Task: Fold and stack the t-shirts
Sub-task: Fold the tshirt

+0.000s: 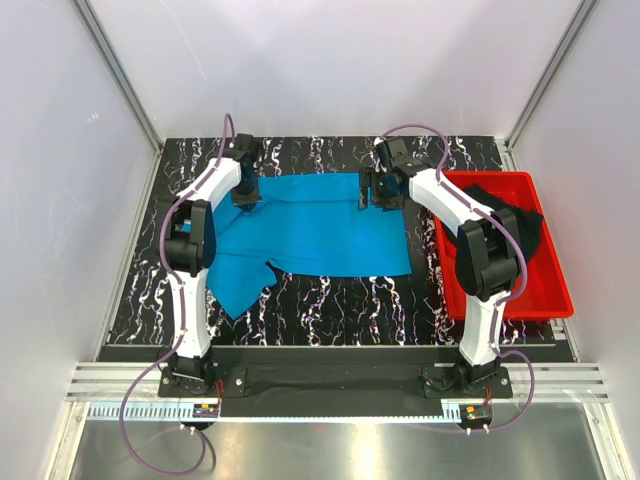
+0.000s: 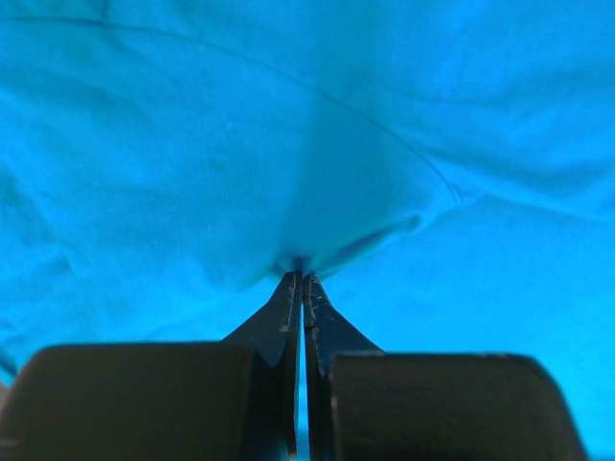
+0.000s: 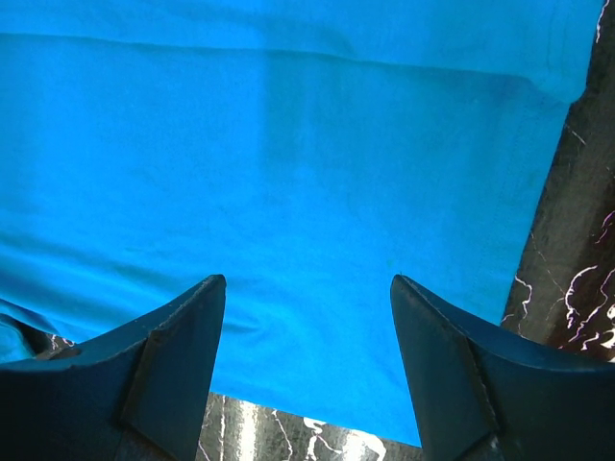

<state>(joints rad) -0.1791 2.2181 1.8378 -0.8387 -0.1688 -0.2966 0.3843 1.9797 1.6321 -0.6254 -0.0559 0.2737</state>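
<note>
Left claw (image 2: pixel 300 276) clamped on the blue t-shirt (image 1: pixel 320 225), spread left of the red tray (image 1: pixel 548 275); right claw (image 3: pixel 306 280) wide open over it. Looks soft, limp: pinch edges. Black t-shirt (image 1: pixel 522 212) lies in that tray.

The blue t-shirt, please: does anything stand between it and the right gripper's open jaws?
Nothing visible does. The right gripper hangs right above the blue t-shirt, jaws open, with only bare cloth showing between them.
</note>
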